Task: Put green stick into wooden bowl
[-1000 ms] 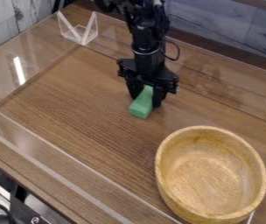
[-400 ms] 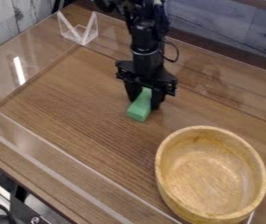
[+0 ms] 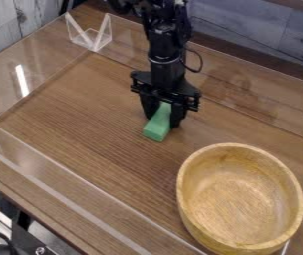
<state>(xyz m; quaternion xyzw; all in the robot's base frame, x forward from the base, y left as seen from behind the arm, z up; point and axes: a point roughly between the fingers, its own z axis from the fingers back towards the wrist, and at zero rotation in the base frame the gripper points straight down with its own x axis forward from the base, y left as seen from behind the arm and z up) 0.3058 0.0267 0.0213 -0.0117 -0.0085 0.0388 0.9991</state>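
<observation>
Reaching straight down from the far side of the scene, the black robot arm (image 3: 165, 40) sets its gripper (image 3: 163, 108) over the middle of the wooden table (image 3: 75, 110); the two dark fingers (image 3: 147, 104) stand on either side of the green stick (image 3: 159, 123), closed against its upper end, so the gripper is shut on the stick. The stick's lower end reaches down toward the wood grain and leans a little toward the near left; whether it rests on the surface or hangs just above it cannot be told from this view. Well apart from the stick, toward the near right corner, sits the wooden bowl (image 3: 242, 197); it is round, shallow and light tan with a thick rim, and nothing lies inside it; the stick is outside the bowl, up and to the left of it. Clear plastic walls (image 3: 35, 159) run along the near left edge and the left side of the table; at the far left a small clear bracket (image 3: 91, 34) stands upright; behind the arm a grey wall (image 3: 267, 30) closes the far side.
</observation>
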